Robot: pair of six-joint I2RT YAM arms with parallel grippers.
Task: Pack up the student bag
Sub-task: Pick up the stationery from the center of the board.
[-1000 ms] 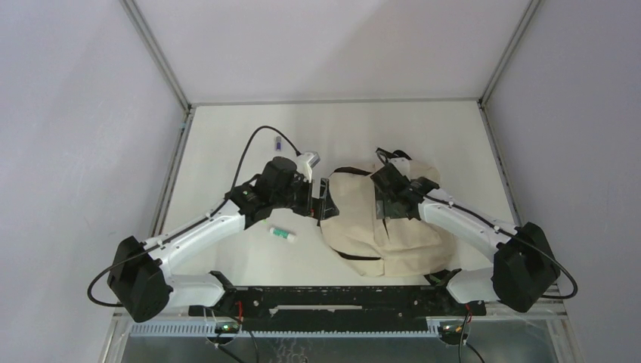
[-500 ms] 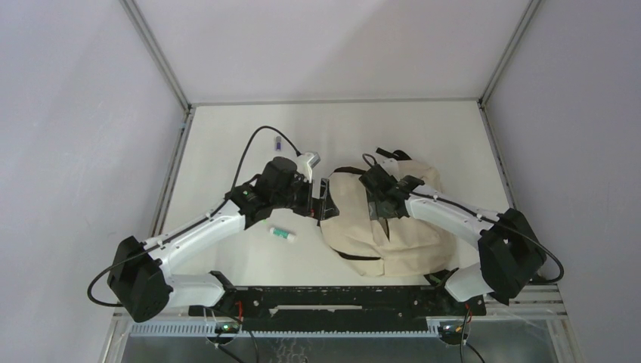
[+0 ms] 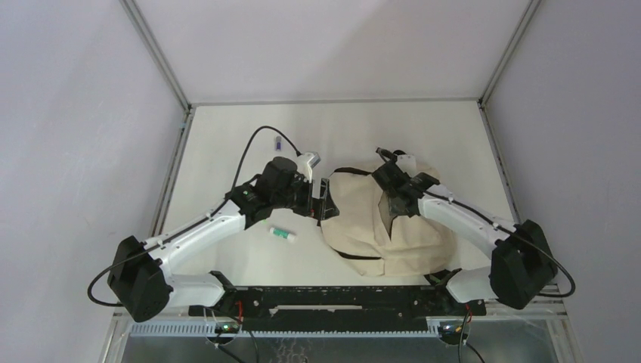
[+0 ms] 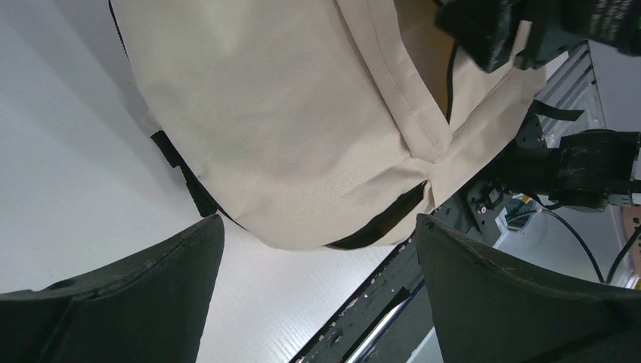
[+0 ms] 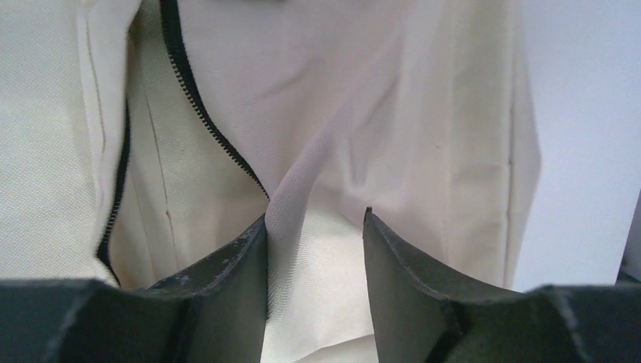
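Note:
The student bag [image 3: 412,242] lies on the white table, a cream canvas backpack with black trim. My right gripper [image 3: 391,203] is down on its top near the open black zip [image 5: 204,113]. Its jaws stand part-way open around a raised fold of cream fabric [image 5: 291,227]. The fold lies against the left finger [image 5: 227,280], with a gap to the right one. My left gripper [image 3: 323,200] is wide open at the bag's left side, holding nothing. In the left wrist view the bag [image 4: 287,121] bulges just beyond the left gripper [image 4: 319,221].
A small green and white tube [image 3: 282,234] lies on the table left of the bag, below the left arm. The black rail [image 3: 340,295] with the arm bases runs along the near edge. Metal frame posts and grey walls bound the table.
The right gripper swung a little left and came back right over the bag, and its jaws narrowed around the fabric fold. The left arm stayed still and open.

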